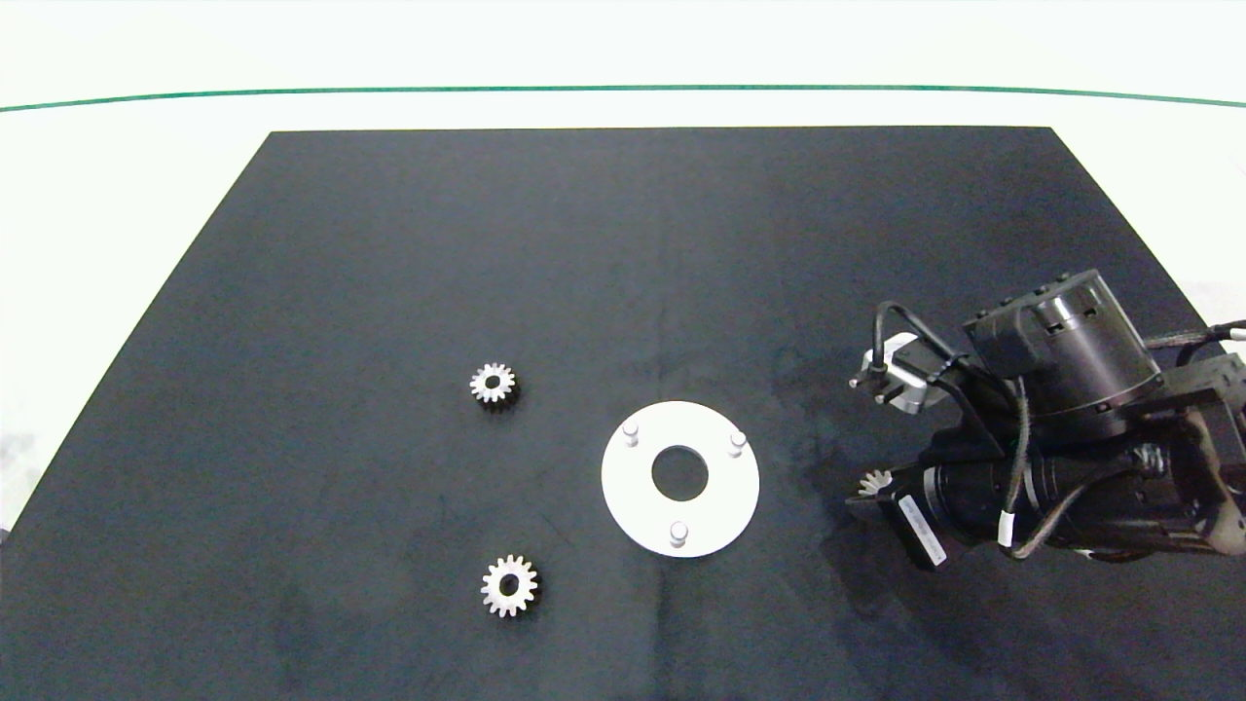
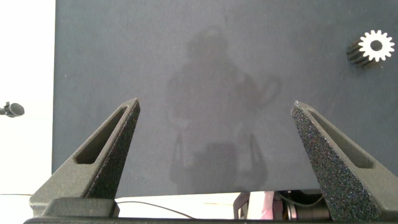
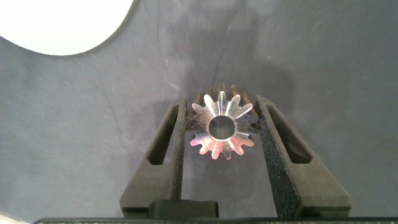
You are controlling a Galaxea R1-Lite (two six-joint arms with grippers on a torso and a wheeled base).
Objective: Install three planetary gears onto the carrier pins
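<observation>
While the right claw (image 3: 221,127) pinches 1 planetary gear (image 3: 221,126) flat between its fingers just right of the carrier disc (image 1: 679,478), whose 3 pins stand bare, 2 gears lie left of it, nearer the spread left claw (image 2: 214,143).

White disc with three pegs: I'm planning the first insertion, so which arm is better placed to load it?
The right. Its claw is closed on a small silver metal gear beside the flat white disc; the left claw is open, holding nothing, outside the head view.
</observation>
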